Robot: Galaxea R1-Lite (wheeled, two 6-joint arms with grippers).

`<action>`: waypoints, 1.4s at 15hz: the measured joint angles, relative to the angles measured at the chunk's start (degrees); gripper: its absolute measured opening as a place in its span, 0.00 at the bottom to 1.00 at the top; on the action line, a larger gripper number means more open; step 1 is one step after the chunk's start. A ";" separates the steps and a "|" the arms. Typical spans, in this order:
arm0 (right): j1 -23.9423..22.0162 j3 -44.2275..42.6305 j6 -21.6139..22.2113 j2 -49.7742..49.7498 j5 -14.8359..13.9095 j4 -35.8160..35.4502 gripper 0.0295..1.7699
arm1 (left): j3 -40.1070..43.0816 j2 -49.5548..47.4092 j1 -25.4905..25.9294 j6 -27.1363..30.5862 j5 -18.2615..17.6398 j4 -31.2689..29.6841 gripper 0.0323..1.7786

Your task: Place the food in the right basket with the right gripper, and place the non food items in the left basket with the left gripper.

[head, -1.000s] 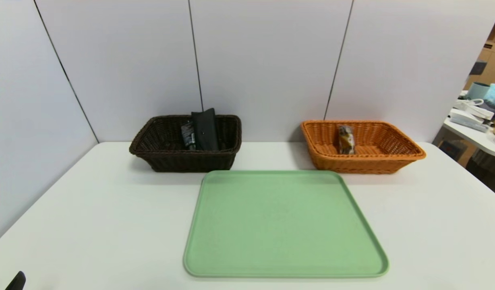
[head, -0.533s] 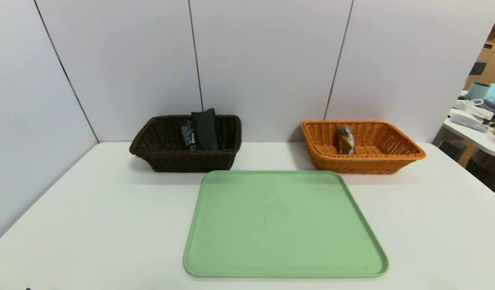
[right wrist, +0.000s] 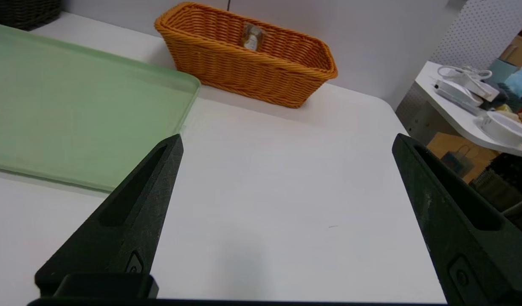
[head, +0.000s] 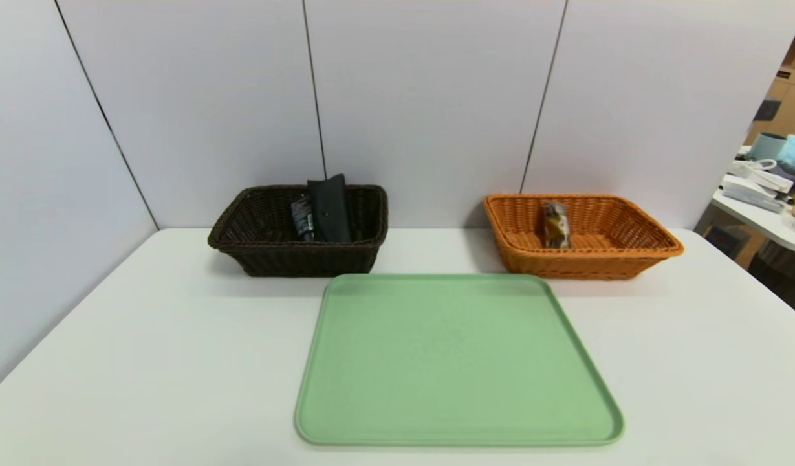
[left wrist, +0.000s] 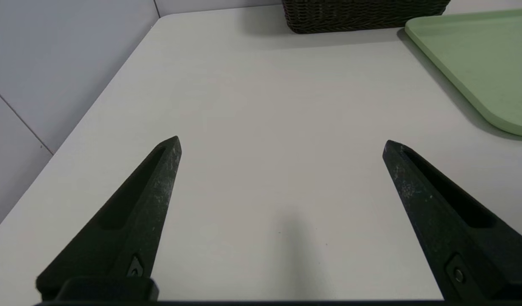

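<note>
The food, a wrapped brown and gold snack bar (head: 555, 224), leans upright inside the orange right basket (head: 630, 259); the right wrist view shows the bar (right wrist: 252, 37) in that basket (right wrist: 252, 74) too. The black tube (head: 302, 219) and the longer black glasses case (head: 330, 208) stand in the dark brown left basket (head: 268, 259). My left gripper (left wrist: 282, 144) is open over bare table near the front left, with nothing between its fingers. Open as well, my right gripper (right wrist: 286, 142) hovers over bare table at the front right. Neither gripper shows in the head view.
A green tray (head: 345, 427) with nothing on it lies in the middle of the white table (head: 145, 362). Grey partition walls stand behind and to the left. A side table (head: 766, 220) with clutter stands off to the right.
A black tip of the left gripper at the head view's lower left corner has slid out of view. The baskets, their contents and the tray have not moved.
</note>
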 joint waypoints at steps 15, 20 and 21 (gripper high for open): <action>1.04 4.22 1.34 -11.11 -0.33 8.40 0.96 | 0.00 -1.10 -0.06 1.16 -0.11 1.30 0.95; 1.04 4.68 -0.48 -11.41 1.00 7.58 0.96 | 0.00 -1.10 -0.09 1.21 -0.16 1.30 0.95; 1.04 4.71 0.11 -11.41 1.13 8.11 0.96 | 0.00 -1.10 -0.09 1.23 -0.20 1.30 0.95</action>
